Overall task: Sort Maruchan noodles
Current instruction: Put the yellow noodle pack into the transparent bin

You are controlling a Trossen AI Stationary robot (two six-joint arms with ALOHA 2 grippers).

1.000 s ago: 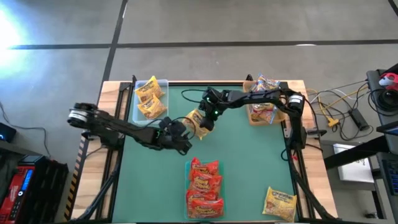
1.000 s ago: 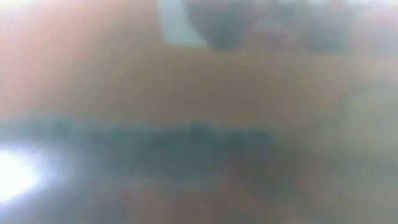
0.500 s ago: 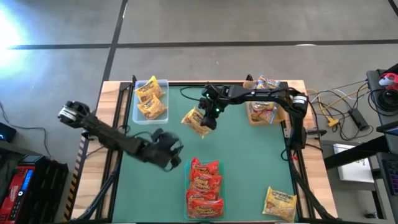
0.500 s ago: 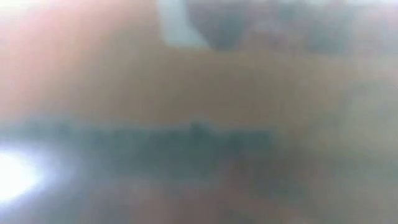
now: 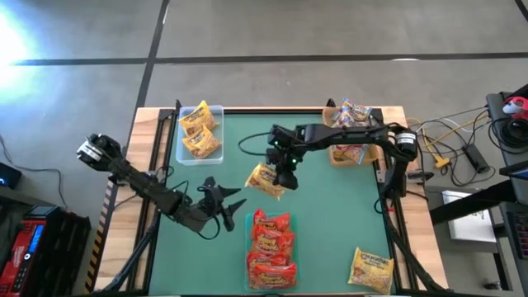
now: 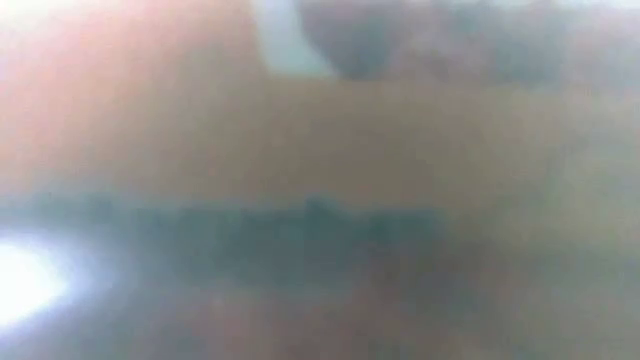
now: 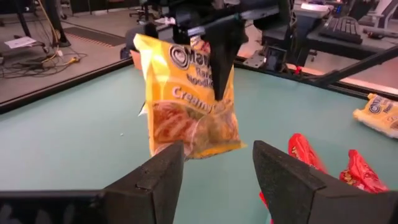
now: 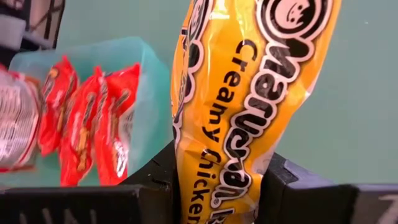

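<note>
My right gripper is over the middle of the table, shut on a yellow Maruchan packet that also fills the right wrist view. My left gripper is open, left of and nearer than the packet. In its wrist view its fingers frame the hanging packet from a distance. Red packets lie stacked in a teal tray at the near middle. One yellow packet lies flat at the near right corner. The low view is a blur. My right gripper pinches the yellow packet between its two fingers at the packet's top edge. It comes from above, pointing down, and one finger lies down the printed face. The packet hangs upright below the fingers, lifted clear of the table.
A clear tray at the far left holds yellow packets. A brown tray at the far right holds pale packets. Green mat lies bare between the trays. Cables and equipment sit off the table's right side.
My left gripper has drawn away from the yellow packet, toward the table's near left. My right gripper has kept hold of the packet and carried it a little toward the near edge, closer to the red packets. The packet stays hanging below it.
</note>
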